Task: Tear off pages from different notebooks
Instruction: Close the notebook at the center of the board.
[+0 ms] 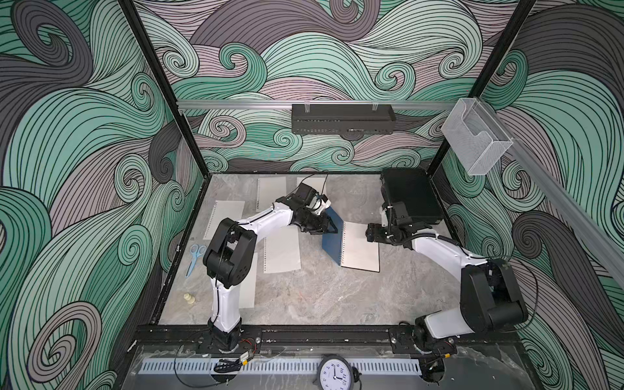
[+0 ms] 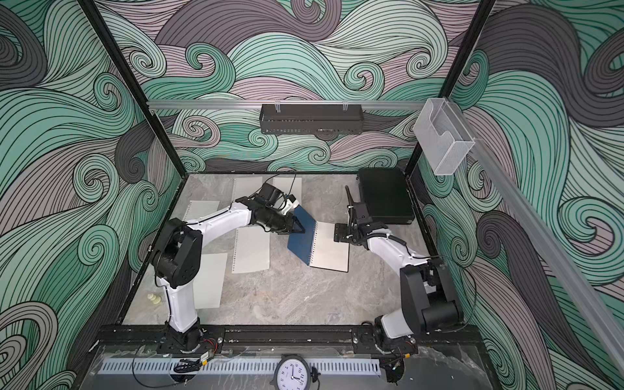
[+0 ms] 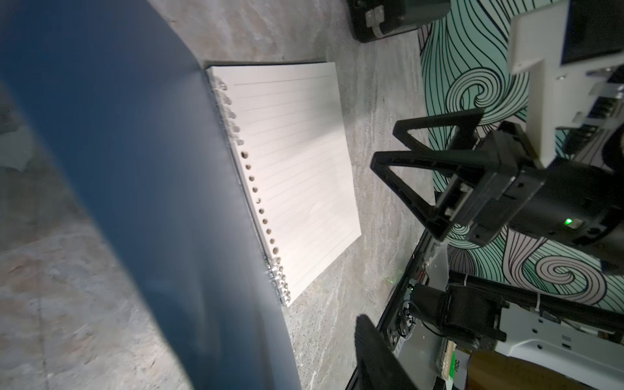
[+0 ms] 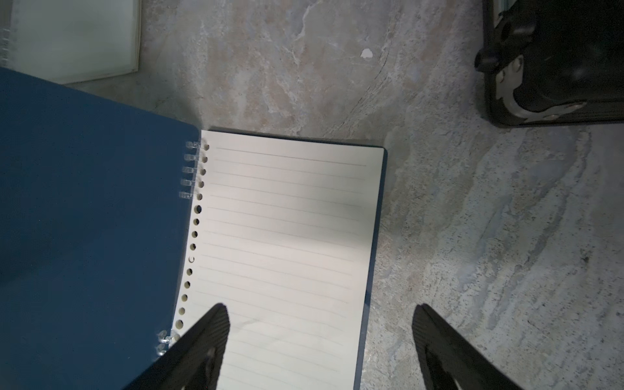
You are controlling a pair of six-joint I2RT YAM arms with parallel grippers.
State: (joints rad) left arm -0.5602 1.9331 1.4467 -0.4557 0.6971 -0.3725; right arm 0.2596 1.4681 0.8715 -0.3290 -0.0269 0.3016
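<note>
A notebook (image 1: 354, 246) lies open near the middle of the worktop (image 1: 320, 297). Its lined top page (image 4: 287, 236) is flat and faces up, and its dark blue cover (image 1: 332, 238) stands tilted up from the clear rings (image 4: 192, 170). The right gripper (image 4: 320, 307) is released, with the jaws wide apart. One jaw is above the page near the ring side and the other is above bare worktop past the free edge. The left gripper (image 1: 332, 229) is at the cover. The cover looks blurred in the left wrist view, so I cannot tell if it is pinched or let go. I judge that the step is to close the notebook. The left gripper should swing the cover over onto the page. The right gripper should leave the top sheet in the notebook as the cover closes. Loose pages (image 1: 282, 250) lie nearby, toward the left arm's side.
</note>
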